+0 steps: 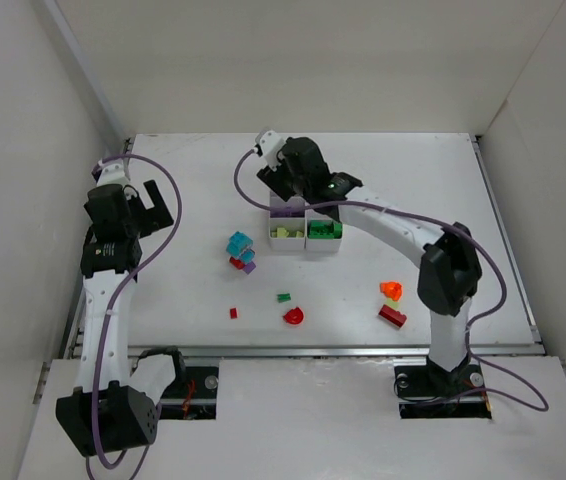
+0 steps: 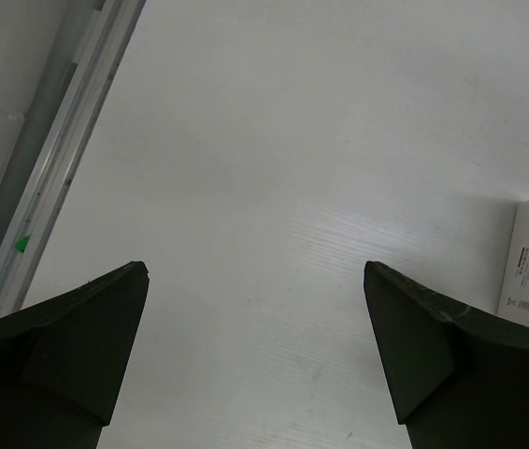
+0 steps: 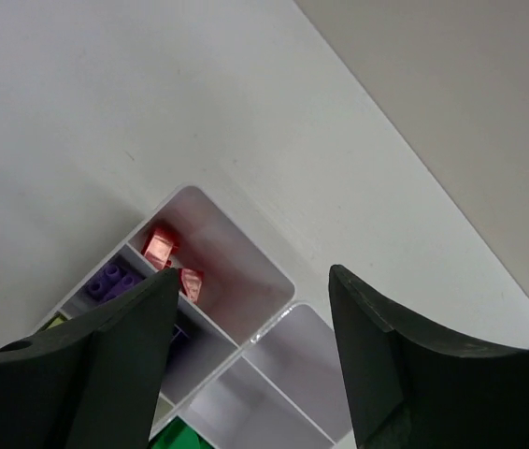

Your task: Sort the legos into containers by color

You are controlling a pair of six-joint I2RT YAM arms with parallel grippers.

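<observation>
The white containers tray (image 1: 305, 246) stands mid-table, with yellow-green bricks (image 1: 285, 232) and green bricks (image 1: 324, 231) in its near compartments. My right gripper (image 1: 281, 178) hangs open over the tray's far end with nothing between its fingers. In the right wrist view the tray (image 3: 246, 344) holds two red bricks (image 3: 160, 247) in the far corner compartment, purple bricks (image 3: 113, 279) in the one beside it, and green (image 3: 180, 438) lower down. Loose legos lie on the table: a cyan brick (image 1: 238, 243), a small red one (image 1: 233, 313), a green one (image 1: 283, 297). My left gripper (image 1: 149, 205) stands open at the far left.
A red round piece (image 1: 294, 316) lies at the front middle, an orange brick (image 1: 392, 290) and a red brick (image 1: 393, 316) at the front right. White walls enclose the table on three sides. A metal rail (image 2: 59, 159) runs along the left edge beside my left gripper (image 2: 255, 271).
</observation>
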